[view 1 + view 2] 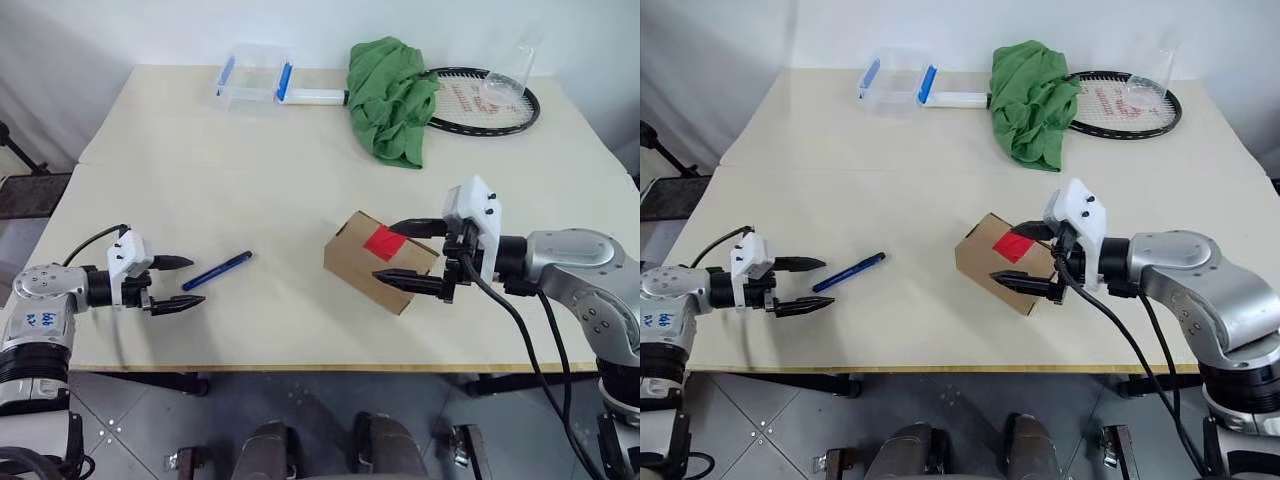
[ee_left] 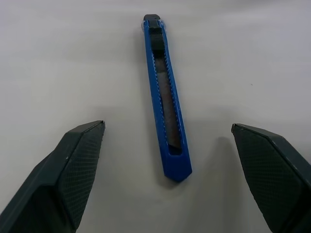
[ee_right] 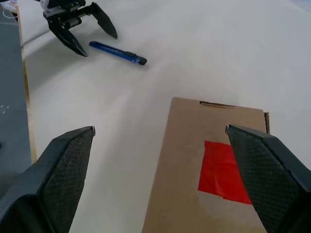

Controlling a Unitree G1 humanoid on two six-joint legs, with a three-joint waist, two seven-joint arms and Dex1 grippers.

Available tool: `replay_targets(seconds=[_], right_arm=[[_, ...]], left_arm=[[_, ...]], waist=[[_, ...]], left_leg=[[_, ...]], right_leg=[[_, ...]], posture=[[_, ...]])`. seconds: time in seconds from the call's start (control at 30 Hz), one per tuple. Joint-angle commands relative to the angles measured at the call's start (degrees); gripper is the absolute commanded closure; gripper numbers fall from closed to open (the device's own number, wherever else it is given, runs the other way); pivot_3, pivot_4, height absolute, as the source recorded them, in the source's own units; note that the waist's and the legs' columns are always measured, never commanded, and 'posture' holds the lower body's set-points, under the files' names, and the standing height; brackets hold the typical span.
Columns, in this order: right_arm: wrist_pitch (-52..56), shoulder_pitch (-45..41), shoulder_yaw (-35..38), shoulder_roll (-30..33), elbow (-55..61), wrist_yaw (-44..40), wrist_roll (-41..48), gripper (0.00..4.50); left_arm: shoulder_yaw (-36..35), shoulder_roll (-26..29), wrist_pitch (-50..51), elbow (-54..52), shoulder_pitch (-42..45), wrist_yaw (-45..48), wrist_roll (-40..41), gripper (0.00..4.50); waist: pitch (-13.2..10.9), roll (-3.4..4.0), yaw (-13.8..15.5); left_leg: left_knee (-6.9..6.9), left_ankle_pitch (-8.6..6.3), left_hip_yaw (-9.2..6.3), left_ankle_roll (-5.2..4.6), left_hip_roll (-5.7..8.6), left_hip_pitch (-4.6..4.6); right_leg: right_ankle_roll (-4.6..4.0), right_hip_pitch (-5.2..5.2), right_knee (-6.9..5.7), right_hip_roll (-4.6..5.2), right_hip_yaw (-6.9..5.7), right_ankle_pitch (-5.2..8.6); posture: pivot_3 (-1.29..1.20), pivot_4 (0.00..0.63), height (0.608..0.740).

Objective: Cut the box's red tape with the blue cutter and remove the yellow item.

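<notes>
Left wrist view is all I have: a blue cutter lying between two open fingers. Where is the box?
Observer: The box sits on the table to the cutter's right, under the open fingers of the right pincer.
Operator: Is the tape cut?
Observer: The red tape looks whole, flaps shut.
Operator: Does my pincer touch the cutter?
Observer: No. The left pincer is open at the blue cutter's near end, fingers apart from it.
Operator: Anything else around?
Observer: At the far edge, a green cloth lies over a racket.
</notes>
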State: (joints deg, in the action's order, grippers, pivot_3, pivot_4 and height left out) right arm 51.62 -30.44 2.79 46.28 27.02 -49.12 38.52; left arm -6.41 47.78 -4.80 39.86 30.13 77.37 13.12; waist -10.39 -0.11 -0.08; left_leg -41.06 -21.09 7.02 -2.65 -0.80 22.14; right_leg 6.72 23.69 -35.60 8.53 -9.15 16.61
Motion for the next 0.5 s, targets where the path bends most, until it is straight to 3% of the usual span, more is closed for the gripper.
replay_targets(seconds=[0.03,0.1,0.3,0.43,0.5], right_arm=[[-0.44,-0.04,1.51,0.89,1.91,0.18,0.84,0.0],[-0.64,-0.43,1.37,0.8,1.68,0.22,0.69,0.0],[-1.07,-0.94,0.74,0.71,0.89,-0.21,0.25,0.0],[-1.32,-1.48,0.32,0.6,0.37,-0.44,-0.05,0.0],[-1.45,-1.67,0.16,0.54,0.26,-0.53,-0.14,0.0]], left_arm=[[1.82,-0.74,-0.95,2.28,0.61,0.96,-1.57,0.44],[2.76,-1.02,-1.71,3.05,0.79,0.94,-2.43,0.89],[4.33,-1.24,-3.57,4.22,1.22,2.36,-3.13,0.89],[4.93,-0.9,-3.83,4.57,1.35,2.11,-3.65,1.64],[5.36,-0.54,-3.53,4.15,0.95,2.24,-3.92,1.64]], waist=[[0.0,0.0,0.07],[0.01,0.0,0.04],[0.03,0.01,0.1],[0.03,0.01,0.03],[0.04,0.02,0.03]], left_leg=[[-0.01,0.0,0.0,0.0,0.0,0.0],[-0.02,0.0,-0.01,-0.01,0.01,0.0],[-0.03,0.0,-0.03,-0.01,0.01,-0.02],[-0.03,0.0,-0.03,-0.01,-0.01,-0.04],[-0.03,0.0,-0.02,-0.01,0.0,-0.04]], right_leg=[[0.0,0.0,-0.01,0.0,0.0,0.0],[0.0,-0.01,-0.01,0.01,0.01,0.0],[0.0,-0.04,-0.02,0.03,0.01,0.0],[0.0,-0.04,-0.02,0.03,0.02,0.0],[0.0,-0.04,-0.02,0.03,0.02,0.0]], posture=[[0.0,0.15,0.74],[0.0,0.15,0.74],[0.0,0.15,0.74],[0.0,0.15,0.74],[0.0,0.15,0.74]])
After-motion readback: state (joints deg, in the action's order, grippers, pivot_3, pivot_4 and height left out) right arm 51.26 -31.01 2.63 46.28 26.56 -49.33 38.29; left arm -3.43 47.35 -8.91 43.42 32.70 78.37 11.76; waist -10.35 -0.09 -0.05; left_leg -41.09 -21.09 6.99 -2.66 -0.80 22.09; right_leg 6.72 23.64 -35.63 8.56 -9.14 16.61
